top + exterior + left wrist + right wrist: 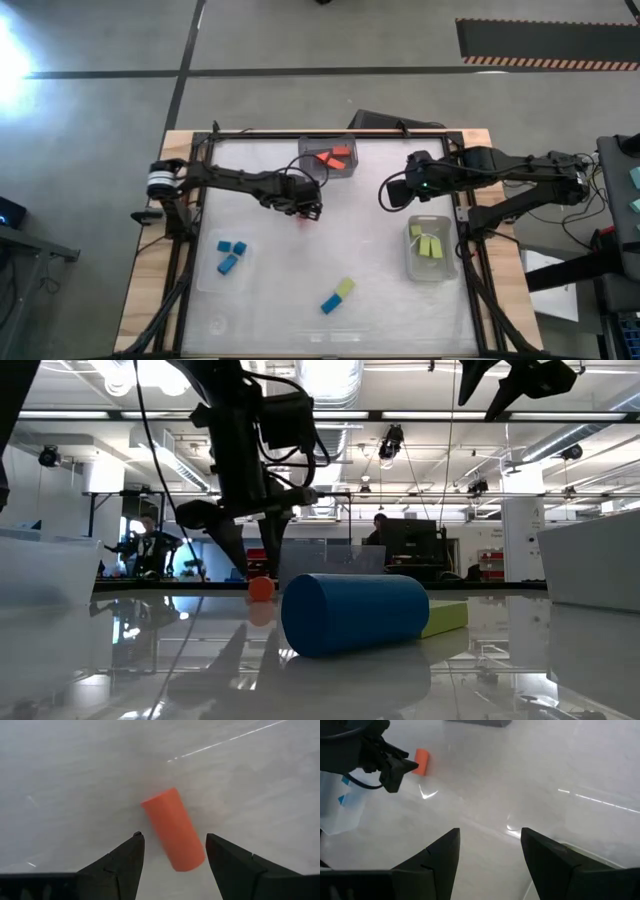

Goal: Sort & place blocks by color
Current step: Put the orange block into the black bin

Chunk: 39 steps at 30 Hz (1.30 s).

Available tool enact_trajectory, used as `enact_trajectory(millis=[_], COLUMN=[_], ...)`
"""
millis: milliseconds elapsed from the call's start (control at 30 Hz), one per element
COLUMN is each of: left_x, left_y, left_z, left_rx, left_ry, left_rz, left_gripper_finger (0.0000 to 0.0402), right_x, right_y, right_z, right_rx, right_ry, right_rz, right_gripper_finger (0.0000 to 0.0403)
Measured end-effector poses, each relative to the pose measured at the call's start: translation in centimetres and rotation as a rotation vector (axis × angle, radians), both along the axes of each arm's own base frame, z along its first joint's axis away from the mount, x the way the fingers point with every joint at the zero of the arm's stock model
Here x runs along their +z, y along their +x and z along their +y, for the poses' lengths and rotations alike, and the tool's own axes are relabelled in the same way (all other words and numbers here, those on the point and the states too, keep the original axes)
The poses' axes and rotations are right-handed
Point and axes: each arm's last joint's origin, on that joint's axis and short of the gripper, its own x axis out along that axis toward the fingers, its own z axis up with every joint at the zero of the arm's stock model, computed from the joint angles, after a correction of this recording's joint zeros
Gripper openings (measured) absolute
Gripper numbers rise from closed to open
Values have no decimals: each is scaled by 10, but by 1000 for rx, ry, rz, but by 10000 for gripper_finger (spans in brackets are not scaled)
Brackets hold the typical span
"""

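While I look down from the high view, my left gripper [308, 210] sits near the table's middle, just below the clear bin [343, 170] holding orange-red blocks [335, 156]. My right gripper [395, 192] hangs above the bin [413, 262] of yellow-green blocks [428, 244]. Blue blocks [231, 254] lie in a bin at lower left, and a blue block [331, 303] touches a yellow-green one [345, 288] loose on the table.

In the low view, a blue cylinder [355, 612] lies closest, a yellow-green piece [446, 616] behind it, and a small orange block [261, 588] beneath the left arm.

From the left wrist, my fingers [125, 862] are half open, the orange cylinder [174, 828] lying on the table between them, untouched.

From the right wrist, my fingers [440, 855] are parted and empty; the orange cylinder [421, 761] lies far off beside the other gripper [395, 770].
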Motion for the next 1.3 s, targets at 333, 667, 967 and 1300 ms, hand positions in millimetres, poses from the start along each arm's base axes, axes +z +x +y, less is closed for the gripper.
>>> enact_trajectory(millis=[333, 667, 967, 1300], left_x=[-20, -30, -31, 20], left_y=[8, 9, 7, -6], left_z=[1, 1, 1, -3], left_rx=[1, 2, -4, -84], left_ry=[-2, -7, -9, 47], left_rz=[28, 56, 65, -80], left_gripper_finger=[196, 186, 115, 115], right_x=[0, 0, 0, 12], right_y=[0, 0, 0, 22], right_z=[0, 0, -1, -3], right_rx=[21, 34, 77, 305], right_ry=[-12, -19, -65, -326], right_rz=[5, 8, 13, -171], right_gripper_finger=[201, 201, 201, 201])
